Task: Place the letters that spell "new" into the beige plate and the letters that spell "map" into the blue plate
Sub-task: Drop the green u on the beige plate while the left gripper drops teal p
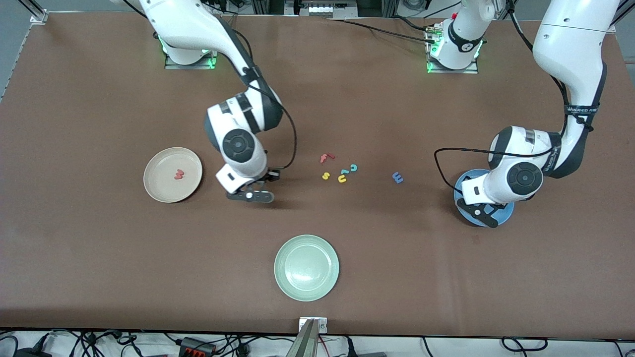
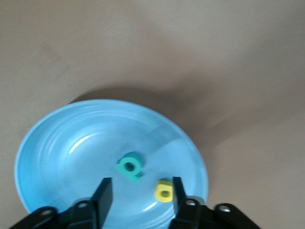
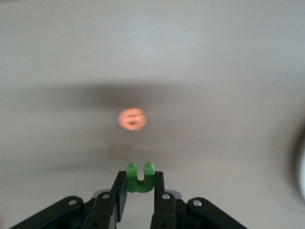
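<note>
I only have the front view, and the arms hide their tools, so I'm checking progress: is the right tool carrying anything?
Observer: Yes, the right tool is shut on the green n.
Operator: What's under it?
Observer: An orange letter, blurred, lying on the table.
Operator: What's in the blue plate?
Observer: The teal p and the yellow a lie in the blue plate, under the open, empty left tool.

We see even overhead light casting soft shadows under both arms, a glare streak on the blue plate [image 2: 62, 143] below the left gripper [image 2: 138, 193], and the orange e [image 3: 132, 119] blurred below the right gripper [image 3: 138, 188].
</note>
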